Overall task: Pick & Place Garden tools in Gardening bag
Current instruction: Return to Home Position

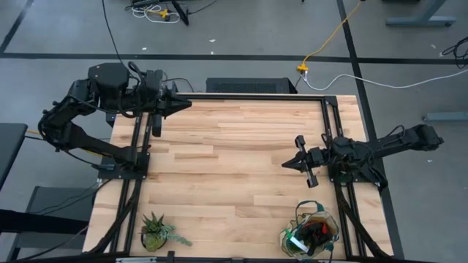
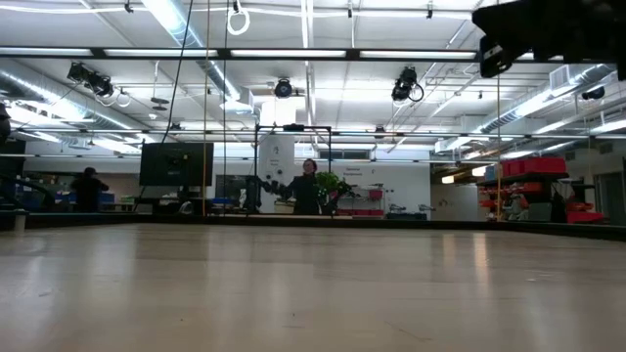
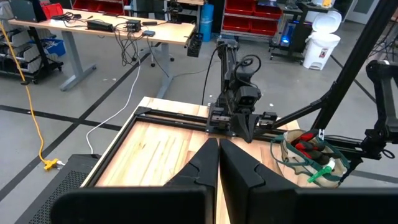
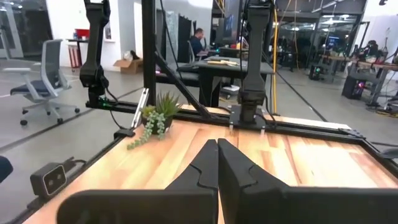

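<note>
The gardening bag (image 1: 311,234) stands near the table's front right corner, a beige tote with dark green handles. The garden tools lie inside it: red-and-black gloves (image 3: 305,147) and a bright green piece (image 3: 321,175) show at its mouth. My right gripper (image 1: 285,165) is shut and empty, pointing level toward the table's middle, above and behind the bag. My left gripper (image 1: 189,104) is shut and empty at the far left, raised over the table's far edge. Both pairs of shut fingers show in the wrist views, the left (image 3: 219,152) and the right (image 4: 217,152).
A small spiky potted plant (image 1: 157,232) stands at the front left corner, also in the right wrist view (image 4: 155,118). Black frame rails (image 1: 139,168) run along the table's left and right sides. The bare wooden tabletop (image 1: 234,168) lies between the arms.
</note>
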Motion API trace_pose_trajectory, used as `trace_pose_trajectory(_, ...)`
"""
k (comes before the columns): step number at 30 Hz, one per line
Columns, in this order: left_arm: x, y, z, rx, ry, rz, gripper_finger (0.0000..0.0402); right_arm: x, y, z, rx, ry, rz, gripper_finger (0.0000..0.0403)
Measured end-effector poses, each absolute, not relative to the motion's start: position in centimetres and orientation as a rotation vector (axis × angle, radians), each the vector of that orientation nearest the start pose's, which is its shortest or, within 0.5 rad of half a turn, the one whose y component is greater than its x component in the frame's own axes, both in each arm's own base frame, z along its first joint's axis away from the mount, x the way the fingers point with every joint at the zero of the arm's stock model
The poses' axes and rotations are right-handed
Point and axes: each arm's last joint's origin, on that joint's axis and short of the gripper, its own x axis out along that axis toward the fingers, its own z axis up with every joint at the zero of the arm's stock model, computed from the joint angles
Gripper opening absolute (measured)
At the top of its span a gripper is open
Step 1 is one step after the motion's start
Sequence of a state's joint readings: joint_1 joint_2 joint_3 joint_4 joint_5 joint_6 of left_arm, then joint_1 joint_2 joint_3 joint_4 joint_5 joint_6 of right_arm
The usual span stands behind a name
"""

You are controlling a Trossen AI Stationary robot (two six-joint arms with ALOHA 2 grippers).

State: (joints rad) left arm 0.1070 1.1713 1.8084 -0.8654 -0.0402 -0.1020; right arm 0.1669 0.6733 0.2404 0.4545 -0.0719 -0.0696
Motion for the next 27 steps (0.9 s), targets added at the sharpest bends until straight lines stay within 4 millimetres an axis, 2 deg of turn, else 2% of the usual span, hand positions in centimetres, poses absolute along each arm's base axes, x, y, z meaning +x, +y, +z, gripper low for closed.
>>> trace_pose_trajectory(16,17.2,2.0,51.9,-0.109,0.22,0.158,0.0021,12.8,2.4,17.2,-0.131,-0.041,0.263,0.0)
trace_pose_trajectory(27,17.2,2.0,51.9,-0.109,0.22,0.159,0.0021,12.1,1.9,18.2,-0.13,-0.137,0.223,0.0)
